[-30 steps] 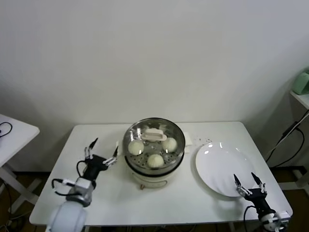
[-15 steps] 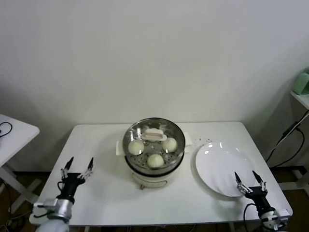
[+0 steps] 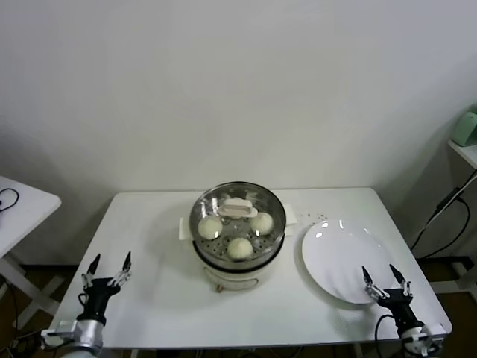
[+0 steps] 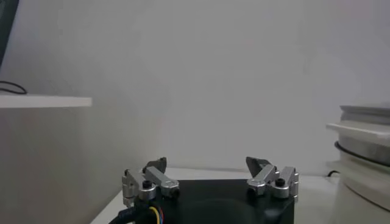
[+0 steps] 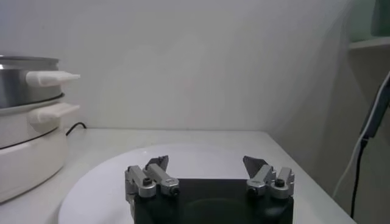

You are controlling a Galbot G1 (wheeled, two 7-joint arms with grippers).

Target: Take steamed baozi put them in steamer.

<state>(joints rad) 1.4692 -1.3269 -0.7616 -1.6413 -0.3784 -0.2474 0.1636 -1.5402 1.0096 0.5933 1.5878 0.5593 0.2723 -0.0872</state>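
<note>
Three baozi (image 3: 239, 247) sit under the lid (image 3: 237, 209) in the steamer (image 3: 238, 261), plate (image 3: 339, 261) bare at 3 o'clock, so left claw (image 3: 106, 268) and right claw (image 3: 386, 280) hang open, empty

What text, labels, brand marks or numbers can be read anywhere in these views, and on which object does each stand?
None: no readable text shows in any view.
The steamer and its cooker base show no legible mark or brand.
The white plate is plain.
The left gripper and right gripper, both open and empty, carry no readable label.
The green object on the shelf is too indistinct to tell.
</note>
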